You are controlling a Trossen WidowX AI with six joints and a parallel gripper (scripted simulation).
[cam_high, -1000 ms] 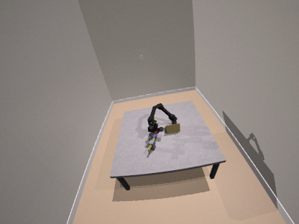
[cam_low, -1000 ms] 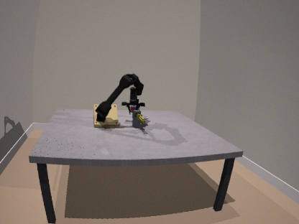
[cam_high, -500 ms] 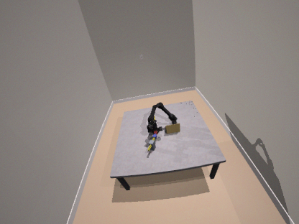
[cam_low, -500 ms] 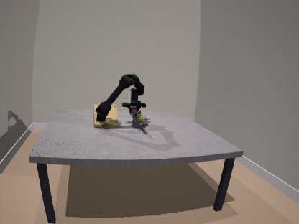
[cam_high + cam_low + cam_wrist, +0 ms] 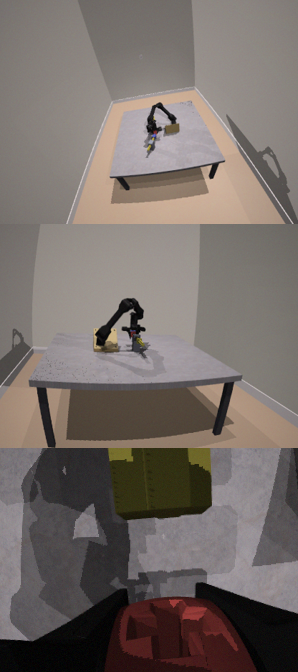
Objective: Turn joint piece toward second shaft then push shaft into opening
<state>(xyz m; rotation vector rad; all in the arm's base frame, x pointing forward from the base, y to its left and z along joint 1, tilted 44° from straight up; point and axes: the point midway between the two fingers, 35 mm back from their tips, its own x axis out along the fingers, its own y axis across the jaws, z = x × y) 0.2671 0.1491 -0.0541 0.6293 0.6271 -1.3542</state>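
My gripper (image 5: 155, 131) (image 5: 133, 332) (image 5: 161, 609) is shut on the red joint piece (image 5: 172, 635), with a black finger on each side of it. Its hollow shows between the fingers. The square end of a yellow shaft (image 5: 160, 488) lies ahead of the joint piece in the wrist view, roughly in line with it and with a gap between them. In the top and exterior views another yellow shaft (image 5: 148, 148) (image 5: 140, 342) runs through a grey block (image 5: 150, 142) (image 5: 136, 345). A blue part (image 5: 154, 136) sits next to the red piece. The second block is not clearly seen.
A tan board (image 5: 172, 128) (image 5: 112, 336) stands tilted beside the arm's base on the grey table (image 5: 197, 151) (image 5: 71, 367). The black arm (image 5: 159, 105) (image 5: 127, 304) arches above the table. Its shadows fall across the tabletop.
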